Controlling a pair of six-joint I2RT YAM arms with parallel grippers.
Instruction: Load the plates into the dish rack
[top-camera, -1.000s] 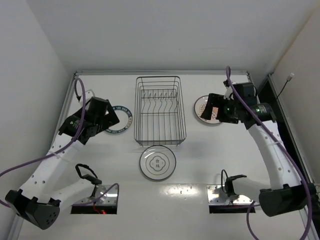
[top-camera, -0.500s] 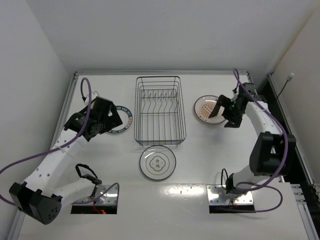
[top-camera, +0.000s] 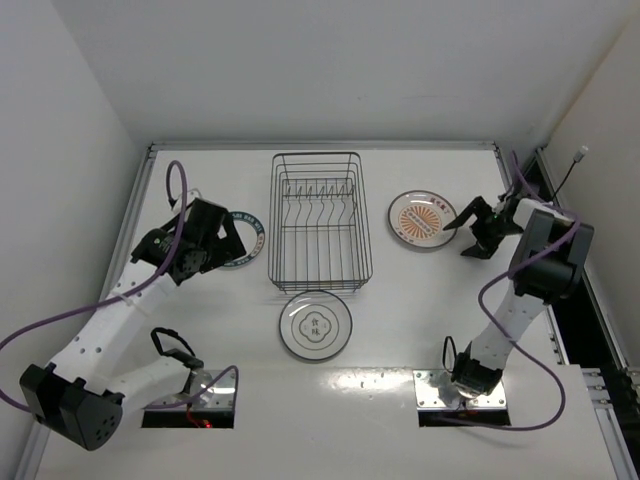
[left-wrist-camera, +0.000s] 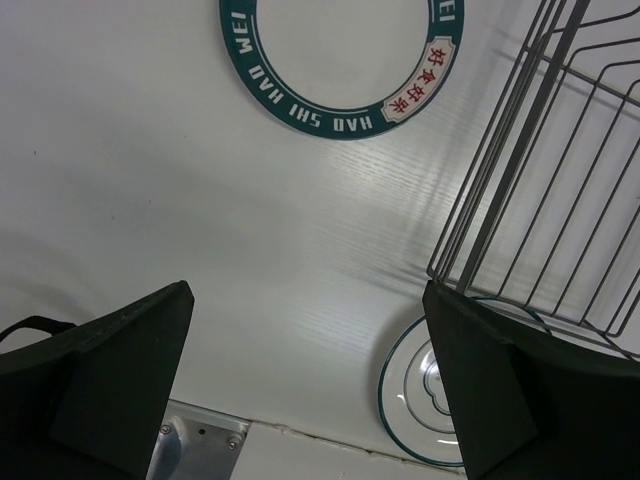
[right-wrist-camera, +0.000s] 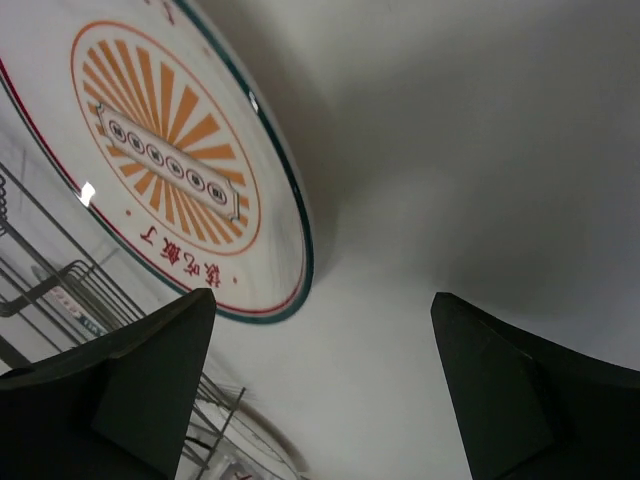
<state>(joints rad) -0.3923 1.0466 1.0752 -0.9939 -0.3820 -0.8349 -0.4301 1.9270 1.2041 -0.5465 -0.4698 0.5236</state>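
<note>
Top external: three plates (top-camera: 316, 325) lie around one dish rack (top-camera: 318, 215).

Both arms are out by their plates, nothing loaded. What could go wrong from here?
The orange-rayed plate lies flat on the table, so the open right fingers may push it rather than grip its rim. The teal-rimmed plate lies close to the dish rack; tilting it up could knock the wire.

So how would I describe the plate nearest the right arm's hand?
Find the wire dish rack in the middle. The plate lies flat just right of it, beside the open right hand. Unlike the teal-rimmed plate and the dark-ringed plate, it has an orange sunburst in its centre.
</note>
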